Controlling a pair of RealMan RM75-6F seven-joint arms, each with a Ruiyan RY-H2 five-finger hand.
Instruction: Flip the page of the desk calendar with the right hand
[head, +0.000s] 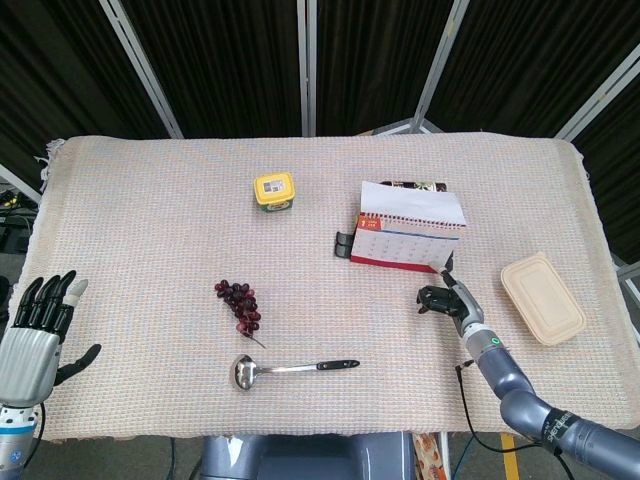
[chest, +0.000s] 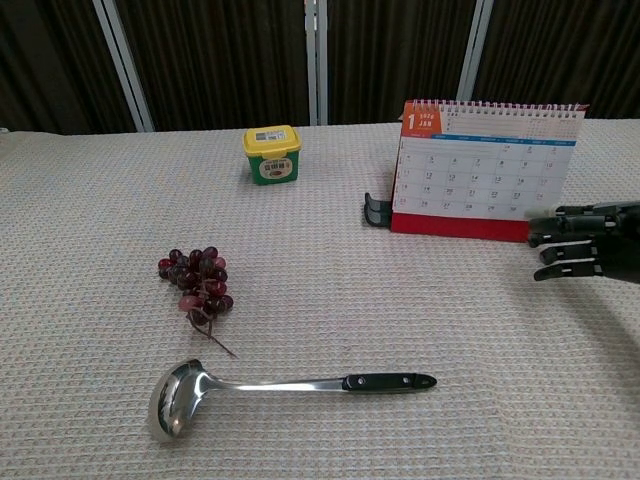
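Chest view shows our right hand (chest: 580, 242) low over the woven tablecloth (chest: 300, 420), fingers stretched toward the left of the frame and slightly parted, the upper fingertip (chest: 534, 214) reaching the lower right corner of the desk calendar (chest: 487, 172). We cannot tell from either view whether that fingertip actually pinches the page or only touches its edge; nothing else sits in the hand. The calendar stands upright just beyond and to the left of the fingertips, showing a January page with an orange corner block and a red base strip, its spiral binding along the top. In the head view we see the same right hand (head: 447, 297) just on the near side of the calendar (head: 410, 228), at its right corner, with a tan lidded container (head: 541, 298) lying off to the hand's right, apart from it. A small black clip-like object (chest: 377, 211) sits against the calendar's left foot, on the far side from the hand. Farther left of the hand stand a yellow-lidded green tub (chest: 271, 154), a bunch of dark grapes (chest: 196, 283) and a steel ladle (chest: 280, 390) with a black handle, all well apart from it. Our left hand (head: 38, 331) appears in the head view alone, far across the table from the right one, off the cloth's near left corner, fingers upright and spread, holding nothing.
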